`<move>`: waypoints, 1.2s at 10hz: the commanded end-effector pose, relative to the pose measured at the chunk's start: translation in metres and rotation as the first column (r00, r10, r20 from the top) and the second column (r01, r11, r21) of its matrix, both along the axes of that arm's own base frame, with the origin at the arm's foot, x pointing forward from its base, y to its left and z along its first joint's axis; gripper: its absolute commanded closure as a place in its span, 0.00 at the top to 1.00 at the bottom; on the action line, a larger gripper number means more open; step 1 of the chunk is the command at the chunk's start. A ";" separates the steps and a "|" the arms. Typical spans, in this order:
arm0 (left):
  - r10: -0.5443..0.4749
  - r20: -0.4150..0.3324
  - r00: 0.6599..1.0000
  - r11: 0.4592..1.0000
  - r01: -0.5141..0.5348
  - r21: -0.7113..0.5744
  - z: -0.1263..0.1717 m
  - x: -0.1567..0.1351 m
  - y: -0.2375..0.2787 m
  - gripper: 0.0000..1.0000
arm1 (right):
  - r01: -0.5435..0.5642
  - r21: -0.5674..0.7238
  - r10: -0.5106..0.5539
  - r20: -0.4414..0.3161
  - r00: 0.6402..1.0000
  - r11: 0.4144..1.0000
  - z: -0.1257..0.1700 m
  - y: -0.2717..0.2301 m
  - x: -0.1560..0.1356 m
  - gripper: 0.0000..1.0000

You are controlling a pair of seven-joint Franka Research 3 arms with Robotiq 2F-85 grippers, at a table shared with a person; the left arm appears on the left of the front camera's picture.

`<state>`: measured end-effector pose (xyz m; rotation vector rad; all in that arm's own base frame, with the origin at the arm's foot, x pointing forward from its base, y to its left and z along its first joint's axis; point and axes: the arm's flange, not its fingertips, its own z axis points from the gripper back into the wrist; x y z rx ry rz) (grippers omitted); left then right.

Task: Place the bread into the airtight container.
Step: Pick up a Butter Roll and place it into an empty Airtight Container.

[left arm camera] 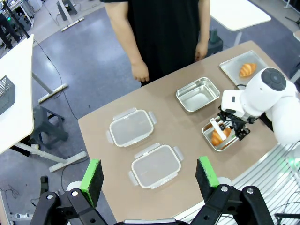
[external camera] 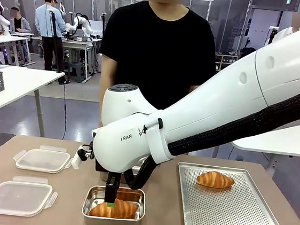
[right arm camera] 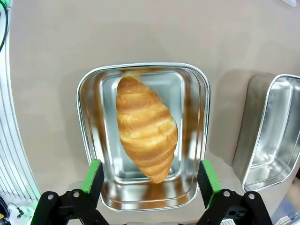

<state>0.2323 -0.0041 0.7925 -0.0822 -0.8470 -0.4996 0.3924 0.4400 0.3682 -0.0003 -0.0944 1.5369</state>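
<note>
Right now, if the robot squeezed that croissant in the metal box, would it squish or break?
Probably squish: the croissant looks puffy and layered, so likely soft and light. Its flaky-looking crust might shed crumbs. Lying flat in the steel container, it likely won't roll.

The right arm (external camera: pixel 237 95) is reaching in from the right side and across the middle, its wrist (external camera: pixel 122 142) bending over so that the right gripper (external camera: pixel 112 197) is pointing straight down, low, with its green-padded fingers (right arm camera: pixel 93 176) standing wide apart and gripping nothing. The left gripper (left arm camera: pixel 149 178) is hanging high up and looking down at a slant, its jaws likewise spreading wide and holding nothing.
</note>
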 end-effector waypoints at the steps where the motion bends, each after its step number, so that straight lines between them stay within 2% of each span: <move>1: 0.001 0.002 1.000 1.000 -0.001 0.003 0.002 0.000 0.000 1.00 | -0.001 0.000 0.001 0.002 1.000 1.000 0.000 0.001 -0.001 1.00; 10: 0.001 0.002 1.000 1.000 -0.001 0.003 0.002 0.000 0.000 1.00 | 0.000 0.000 0.000 0.000 1.000 1.000 0.000 0.000 0.000 1.00; 12: 0.001 0.002 1.000 1.000 -0.001 0.003 0.002 0.000 0.000 1.00 | 0.220 0.032 -0.221 0.025 0.975 0.975 0.063 -0.079 0.003 1.00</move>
